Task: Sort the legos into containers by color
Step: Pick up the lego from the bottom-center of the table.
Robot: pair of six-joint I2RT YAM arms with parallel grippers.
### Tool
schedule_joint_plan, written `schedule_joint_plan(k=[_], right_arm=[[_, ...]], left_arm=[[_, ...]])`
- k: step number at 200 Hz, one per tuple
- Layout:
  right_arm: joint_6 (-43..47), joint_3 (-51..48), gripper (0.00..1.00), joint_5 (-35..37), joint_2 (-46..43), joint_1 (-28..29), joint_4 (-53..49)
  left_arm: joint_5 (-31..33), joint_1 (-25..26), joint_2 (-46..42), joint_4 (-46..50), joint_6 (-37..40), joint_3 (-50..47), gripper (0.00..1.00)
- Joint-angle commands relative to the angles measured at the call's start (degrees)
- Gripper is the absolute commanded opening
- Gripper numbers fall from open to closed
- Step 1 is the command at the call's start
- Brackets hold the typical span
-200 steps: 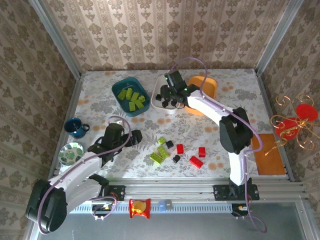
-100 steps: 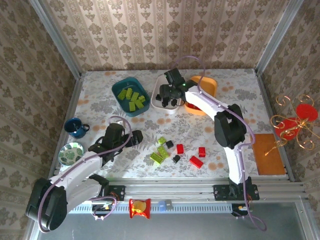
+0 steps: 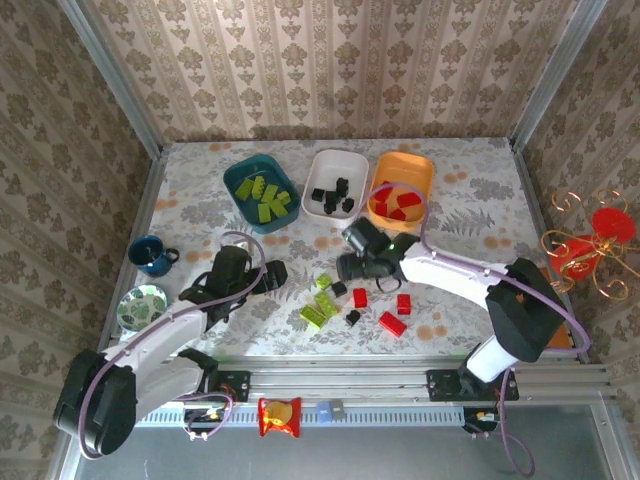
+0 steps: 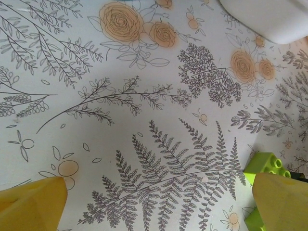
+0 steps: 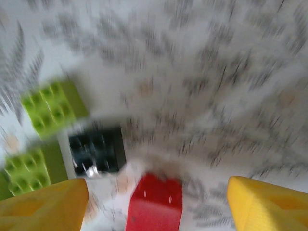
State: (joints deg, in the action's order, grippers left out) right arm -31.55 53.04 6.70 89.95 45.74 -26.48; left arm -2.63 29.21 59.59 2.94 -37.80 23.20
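Top external view first: three shallow plastic trays line the far side of the floral-patterned desk (image 3: 470,225). A dark teal tray (image 3: 238,180) holds lime-green studded bricks (image 3: 268,202), a white tray (image 3: 335,160) holds tiny black cubes (image 3: 332,197), and an orange tray (image 3: 420,165) holds small red blocks (image 3: 400,206), so each colour already has its home. A loose cluster of bricks (image 3: 322,300) in all three colours lies unsorted near the front middle. The right end effector (image 3: 348,268) hangs just beside that cluster on its far side, placed, we judge, for another pick. The left end effector (image 3: 274,277) sits low over bare desk to the cluster's left, likely kept aside so the two arms do not crowd each other.

Left wrist view: the left end effector (image 4: 156,204) is spread wide, its yellow fingertips (image 4: 33,207) at the lower corners with only patterned cloth between them. A lime-green brick (image 4: 263,166) lies just beside the right-hand tip, and a corner of the white tray (image 4: 284,19) shows at the top right.

Right wrist view: this one is blurred, so fine detail is lost. The right end effector (image 5: 156,214) is spread too and pinches nothing. A red block (image 5: 155,199) lies on the desk between its fingers, with a black cube (image 5: 95,151) and two green bricks (image 5: 53,108) off to the left. We judge the red block the likely next target, bound for the orange tray.
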Motion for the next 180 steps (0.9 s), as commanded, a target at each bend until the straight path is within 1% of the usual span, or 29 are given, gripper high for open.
schedule_joint_plan(k=[1, 11, 27, 52, 79, 111, 126, 144, 158, 180], right_arm=[[-3.2, -1.7, 0.76, -0.4, -1.2, 0.5, -0.1], [-3.3, -1.9, 0.75, -0.6, -0.3, 0.6, 0.3], [-3.4, -2.0, 0.70, -1.8, 0.9, 0.6, 1.7], [-3.3, -1.8, 0.59, -2.1, 2.7, 0.6, 2.5], [-3.0, -2.1, 0.55, -2.6, 3.8, 0.7, 3.3], [-2.5, -2.1, 0.36, -1.1, 3.7, 0.4, 2.3], [-2.1, -2.1, 0.30, -0.5, 1.9, -0.2, 1.8], [-0.8, -1.4, 0.26, 0.7, -1.0, -1.9, 0.6], [0.6, -0.4, 0.25, 1.6, -3.4, -4.0, -0.5], [2.5, 2.0, 0.25, 2.1, -7.0, -9.6, -1.1]], left_arm=[[-1.3, 0.1, 1.2, -2.5, -0.9, -1.0, 1.00], [-1.4, 0.1, 1.6, -2.8, -1.0, -0.9, 1.00], [-1.4, 0.1, 1.9, -2.7, -0.9, -1.0, 1.00], [-1.4, 0.1, 1.5, -2.2, -0.9, -1.2, 1.00], [-1.2, 0.1, 0.8, -2.1, -0.5, -1.5, 1.00], [-1.2, 0.1, 0.5, -2.1, -0.3, -1.4, 1.00], [-1.2, 0.1, 0.4, -2.0, -0.1, -1.4, 1.00], [-1.3, 0.1, 0.3, -2.0, 0.1, -1.3, 1.00], [-1.4, 0.1, 0.0, -1.8, 0.0, -1.3, 1.00], [-1.3, 0.2, -0.8, -1.4, 0.1, -1.4, 1.00]])
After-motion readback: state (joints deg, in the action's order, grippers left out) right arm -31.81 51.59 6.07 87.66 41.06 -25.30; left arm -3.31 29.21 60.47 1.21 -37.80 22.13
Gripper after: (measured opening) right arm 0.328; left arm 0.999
